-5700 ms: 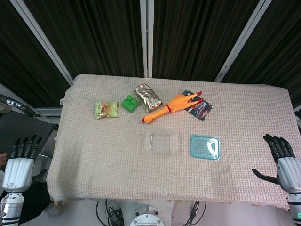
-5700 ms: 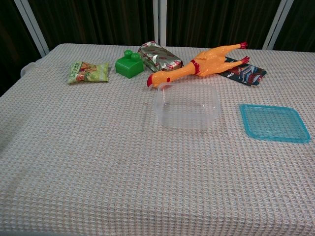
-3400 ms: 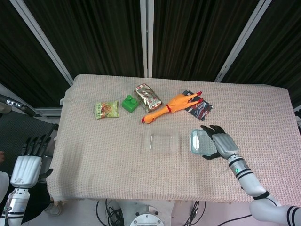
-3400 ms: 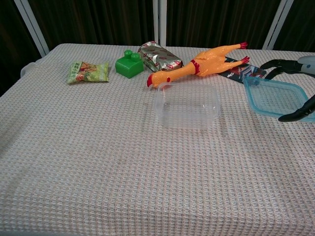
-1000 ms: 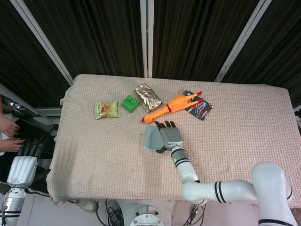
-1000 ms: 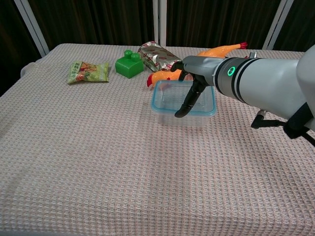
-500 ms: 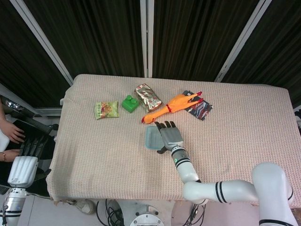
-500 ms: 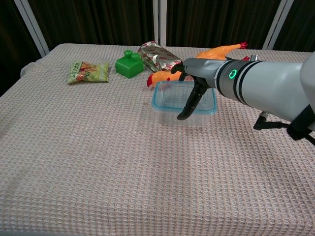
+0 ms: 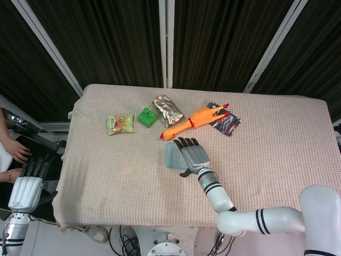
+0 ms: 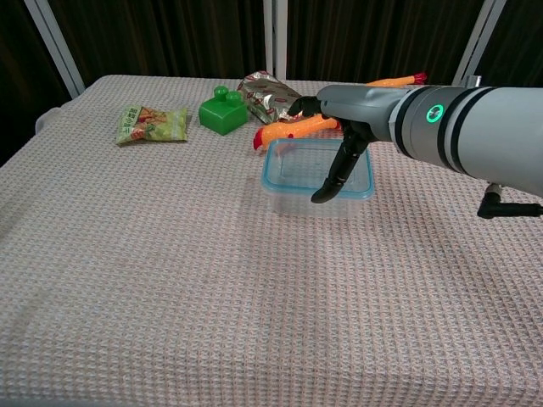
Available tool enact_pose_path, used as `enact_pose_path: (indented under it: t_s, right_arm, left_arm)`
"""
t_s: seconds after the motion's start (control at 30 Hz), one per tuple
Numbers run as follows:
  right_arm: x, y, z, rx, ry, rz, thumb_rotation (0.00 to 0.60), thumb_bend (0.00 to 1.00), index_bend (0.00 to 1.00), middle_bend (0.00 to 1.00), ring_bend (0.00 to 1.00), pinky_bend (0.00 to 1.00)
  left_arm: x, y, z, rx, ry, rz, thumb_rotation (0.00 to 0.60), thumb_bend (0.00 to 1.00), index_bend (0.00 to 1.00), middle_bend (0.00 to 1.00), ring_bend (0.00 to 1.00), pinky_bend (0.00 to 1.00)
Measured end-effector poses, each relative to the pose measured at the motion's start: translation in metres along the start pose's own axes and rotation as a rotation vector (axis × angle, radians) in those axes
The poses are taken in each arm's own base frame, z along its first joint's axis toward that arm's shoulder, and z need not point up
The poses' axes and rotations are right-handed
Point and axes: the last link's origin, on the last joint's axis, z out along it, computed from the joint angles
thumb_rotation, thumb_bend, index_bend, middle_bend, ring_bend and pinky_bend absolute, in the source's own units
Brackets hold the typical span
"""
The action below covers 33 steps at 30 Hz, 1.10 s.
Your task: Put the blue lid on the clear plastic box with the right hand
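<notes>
Lid down on the box, right hand lifting away

The blue lid point(image 10: 316, 175), which lay flat on the worktop point(image 10: 170, 280) to the right of the clear plastic box point(image 10: 318, 202) a few seconds ago, now sits on top of the box, its rim lined up with the box's edge near the middle of the worktop, just in front of the rubber chicken point(image 10: 297, 127). The right hand point(image 10: 338, 140) has risen slightly over the last half second and hovers over the lid with fingers spread and the thumb hanging down; it grips nothing, though the views cannot settle whether a fingertip touches the lid. The left hand point(image 9: 25, 185) hangs open beyond the worktop's left edge. The placement looks essentially done; whether the lid is snapped fully tight cannot be told
</notes>
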Motion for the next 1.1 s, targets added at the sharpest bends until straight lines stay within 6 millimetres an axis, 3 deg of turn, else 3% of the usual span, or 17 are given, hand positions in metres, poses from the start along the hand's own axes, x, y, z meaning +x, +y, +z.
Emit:
enact_pose_path:
  t_s: [0.17, 0.4, 1.1]
  right_arm:
    - [0.005, 0.001, -0.022, 0.110, 0.034, -0.054, 0.600, 0.00, 0.00, 0.19, 0.00, 0.00]
    - [-0.014, 0.006, -0.043, 0.231, -0.016, -0.092, 0.600, 0.00, 0.00, 0.21, 0.00, 0.00]
    - [-0.040, 0.003, -0.025, 0.235, -0.040, -0.152, 0.600, 0.00, 0.00, 0.21, 0.00, 0.00]
  left_arm:
    - [0.001, 0.001, -0.002, 0.003, 0.001, 0.001, 0.600, 0.03, 0.05, 0.01, 0.00, 0.00]
    - [0.001, 0.003, -0.005, 0.009, -0.001, 0.003, 0.600, 0.03, 0.05, 0.01, 0.00, 0.00]
    - [0.000, 0.002, -0.007, 0.025, -0.009, 0.004, 0.600, 0.03, 0.05, 0.01, 0.00, 0.00]
